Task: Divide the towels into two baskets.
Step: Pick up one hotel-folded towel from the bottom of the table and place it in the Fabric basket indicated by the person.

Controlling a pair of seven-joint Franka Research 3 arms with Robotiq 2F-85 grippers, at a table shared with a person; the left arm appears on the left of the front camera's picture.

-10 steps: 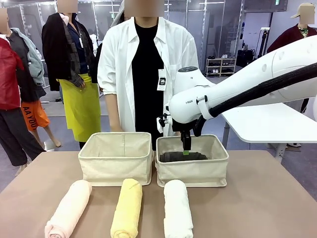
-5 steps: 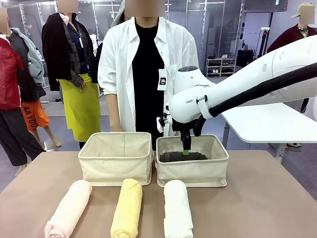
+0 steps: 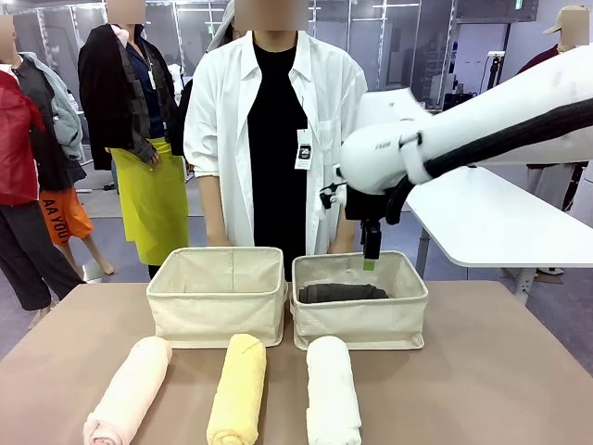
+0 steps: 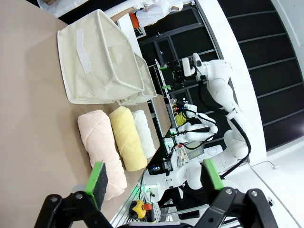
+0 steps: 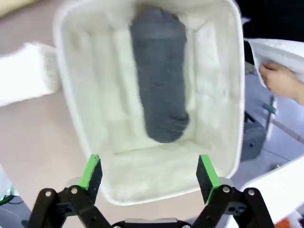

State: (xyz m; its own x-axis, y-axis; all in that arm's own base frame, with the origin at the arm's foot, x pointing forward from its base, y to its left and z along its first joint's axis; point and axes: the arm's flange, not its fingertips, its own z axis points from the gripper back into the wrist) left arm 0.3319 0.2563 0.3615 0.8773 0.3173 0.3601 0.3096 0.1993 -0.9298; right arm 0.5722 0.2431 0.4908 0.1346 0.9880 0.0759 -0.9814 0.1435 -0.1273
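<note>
Spread wide and empty, the right gripper [image 3: 371,260] hangs above the right basket [image 3: 361,326], where the dark grey towel [image 3: 343,293] lies; the white towel [image 3: 332,389] lies just before it, the yellow towel [image 3: 238,389] and pink towel [image 3: 130,394] farther left.

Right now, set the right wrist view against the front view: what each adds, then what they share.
Right wrist view: the person's hand beyond the right beige canvas basket. Front view: the rolled pale pink terry towel, the left beige canvas basket. Shared: the rolled dark grey towel inside the right basket, the rolled white and yellow towels outside it, the open right gripper above.
</note>
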